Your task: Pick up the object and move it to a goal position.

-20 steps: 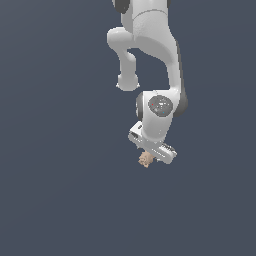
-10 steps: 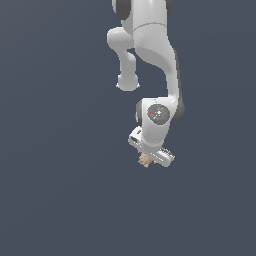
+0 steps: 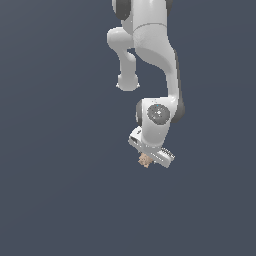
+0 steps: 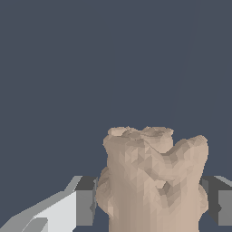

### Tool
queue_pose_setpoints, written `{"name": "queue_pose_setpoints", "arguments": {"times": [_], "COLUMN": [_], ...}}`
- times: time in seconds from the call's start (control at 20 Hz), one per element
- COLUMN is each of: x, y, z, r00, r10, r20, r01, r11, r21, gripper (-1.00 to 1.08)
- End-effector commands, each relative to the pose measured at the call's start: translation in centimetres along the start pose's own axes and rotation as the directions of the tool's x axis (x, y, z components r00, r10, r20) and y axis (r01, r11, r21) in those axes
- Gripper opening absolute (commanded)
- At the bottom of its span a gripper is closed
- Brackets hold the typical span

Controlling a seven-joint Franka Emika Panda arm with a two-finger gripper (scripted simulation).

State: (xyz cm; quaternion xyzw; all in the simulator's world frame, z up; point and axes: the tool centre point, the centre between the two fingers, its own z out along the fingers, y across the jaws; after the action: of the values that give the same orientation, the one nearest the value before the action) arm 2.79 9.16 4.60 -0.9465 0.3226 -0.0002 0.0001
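Since a second ago the arm (image 3: 150, 55) and hand (image 3: 148, 159) have stayed almost still, the load with them. That hand is clenched on the object (image 3: 145, 160), a tan lumpy chunk seated between the dark fingertips (image 4: 86, 201). It looks rigid and light; its bumpy flanks could slip, so gripping across the broad middle seems best.
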Motion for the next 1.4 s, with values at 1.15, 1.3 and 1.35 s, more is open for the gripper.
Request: {"name": "queue_pose_setpoints", "arguments": {"times": [1.15, 1.3, 1.35], "x": [-4.3, -4.8, -4.9], "y": [-0.7, -0.8, -0.8], "z": [-13.5, -15.2, -15.7], "r00": [1.0, 1.0, 1.0], "r10": [0.001, 0.001, 0.001], "r20": [0.0, 0.0, 0.0], "r01": [-0.001, -0.001, -0.001], "r11": [1.0, 1.0, 1.0], "r21": [0.0, 0.0, 0.0], "gripper": [-1.0, -1.0, -1.0]}}
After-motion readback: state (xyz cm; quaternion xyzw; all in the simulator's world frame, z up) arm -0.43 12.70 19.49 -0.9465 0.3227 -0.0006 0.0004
